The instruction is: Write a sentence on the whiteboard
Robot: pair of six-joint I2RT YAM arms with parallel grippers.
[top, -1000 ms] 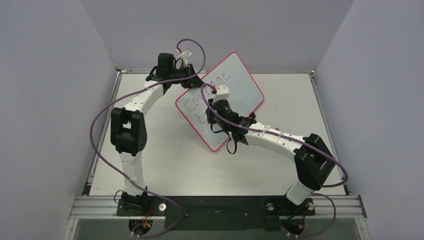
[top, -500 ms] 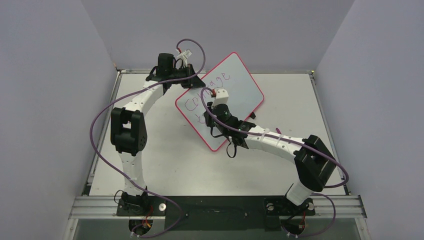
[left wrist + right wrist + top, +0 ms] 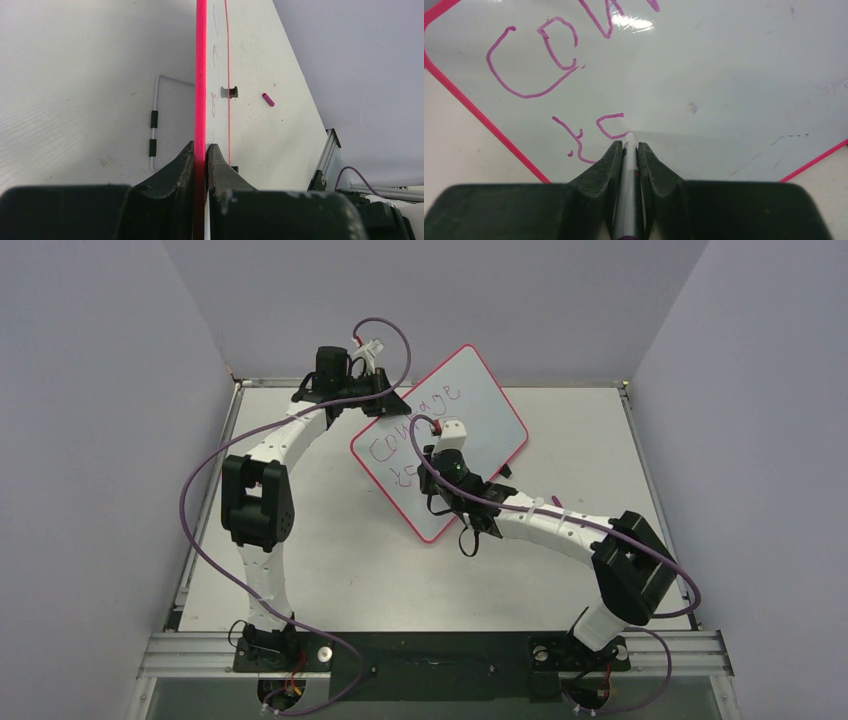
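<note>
Right end effector (image 3: 628, 144), marker (image 3: 626, 187) pointing into whiteboard (image 3: 724, 75), apparently touching

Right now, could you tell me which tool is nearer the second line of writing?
Right. The right tool holds the marker tip at the second line; the left tool clamps the whiteboard's far rim.

A lab test cell: plain grey walls (image 3: 100, 440), aluminium-framed table (image 3: 340, 570).
</note>
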